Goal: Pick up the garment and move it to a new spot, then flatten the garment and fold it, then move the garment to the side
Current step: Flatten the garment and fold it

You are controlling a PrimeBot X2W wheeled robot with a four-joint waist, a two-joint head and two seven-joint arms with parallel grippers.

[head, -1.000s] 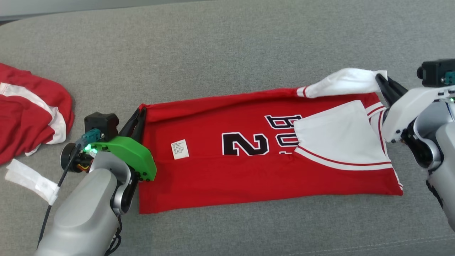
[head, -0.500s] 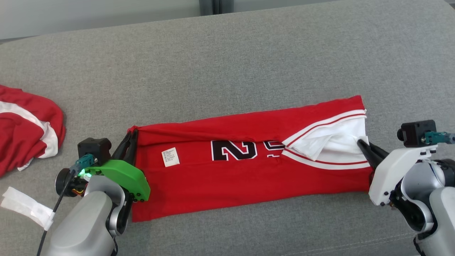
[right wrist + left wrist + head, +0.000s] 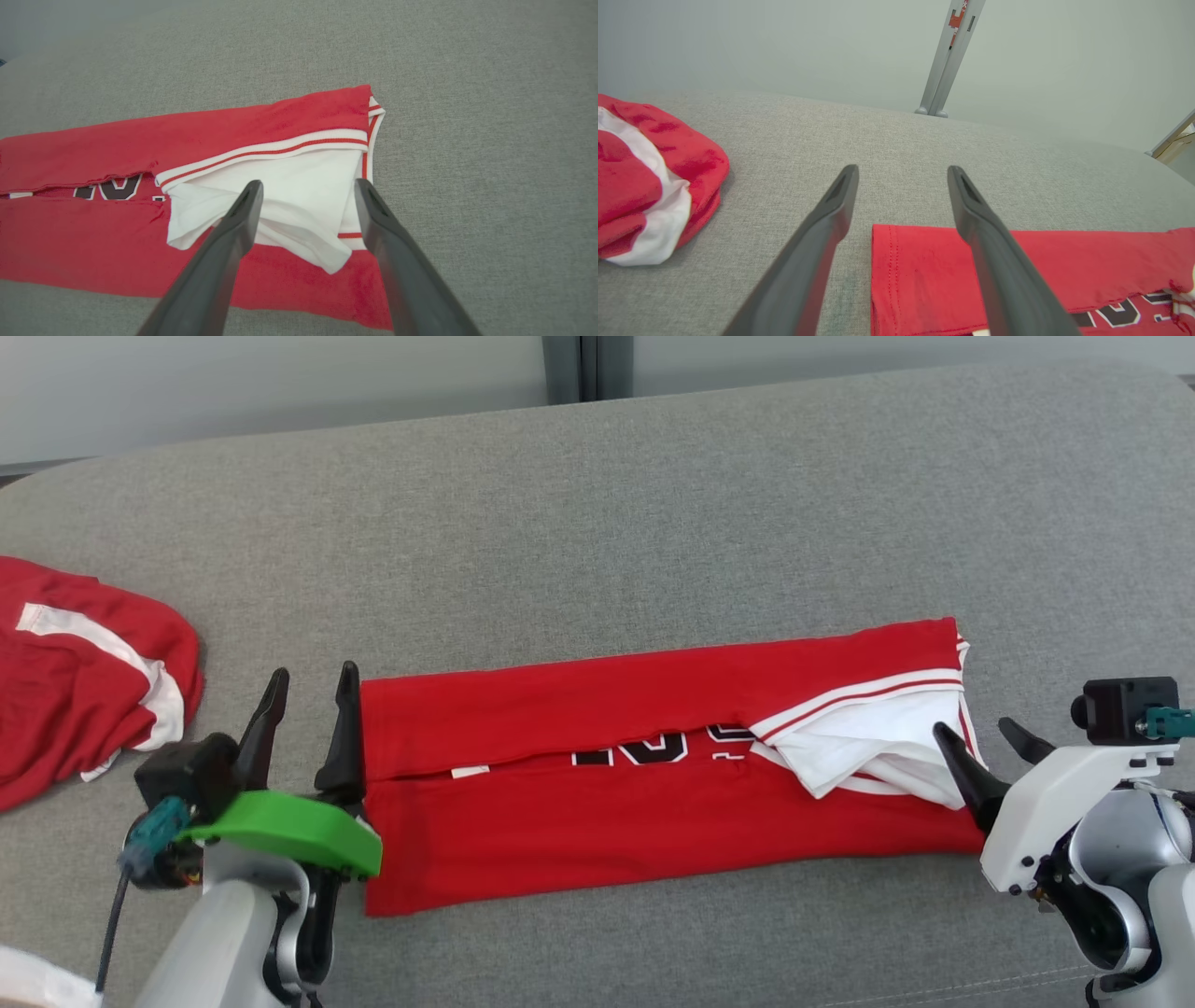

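On the grey table (image 3: 597, 523), the garment (image 3: 597, 821) lies as a long red band across the middle, its upper edge folded down over itself. That fold covers most of the printing. I can see just the lower slivers of black, white-edged characters (image 3: 644, 747) along the seam, and I cannot read them. The right wrist view shows the same strip (image 3: 112, 186), again cut off by the flap. A corner of a white tag (image 3: 470, 771) peeks out under the fold, its print hidden.

At the garment's right end a white panel with red stripes (image 3: 868, 747) lies rumpled, and I cannot tell how its layers sit. The left gripper (image 3: 313, 672) stands at the garment's left end with its fingers spread and nothing between them. In its own wrist view (image 3: 903, 168) one finger is over the red corner, but it does not touch. The right gripper (image 3: 973, 726) is spread wide too, above the white panel (image 3: 309, 182) and pinching no cloth.

A second red-and-white garment (image 3: 84, 681) is bunched at the far left, cut off by the frame edge. A grey post (image 3: 948, 56) carries a small red mark that is too small to read.
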